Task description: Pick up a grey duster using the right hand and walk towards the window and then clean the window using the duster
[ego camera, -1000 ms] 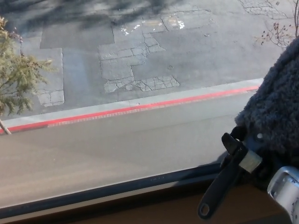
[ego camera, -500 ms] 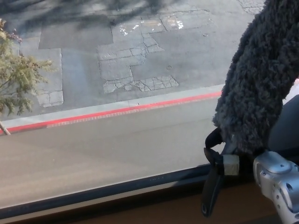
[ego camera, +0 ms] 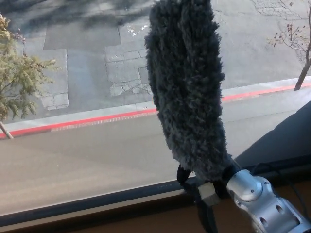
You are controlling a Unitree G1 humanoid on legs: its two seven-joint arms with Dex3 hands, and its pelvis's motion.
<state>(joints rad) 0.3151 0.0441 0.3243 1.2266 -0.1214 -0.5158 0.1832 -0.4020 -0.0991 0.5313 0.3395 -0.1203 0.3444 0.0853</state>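
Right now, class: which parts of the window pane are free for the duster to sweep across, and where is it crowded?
The pane is free left of the grey duster, above the dark window frame. A narrower strip is free right of it. The lower right corner is crowded: the right hand, its silver wrist and the duster's handle.

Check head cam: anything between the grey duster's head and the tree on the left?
Nothing on the robot's side of the glass. In the head view, only bare window pane separates the grey duster from the tree outside; road and red curb line show through.
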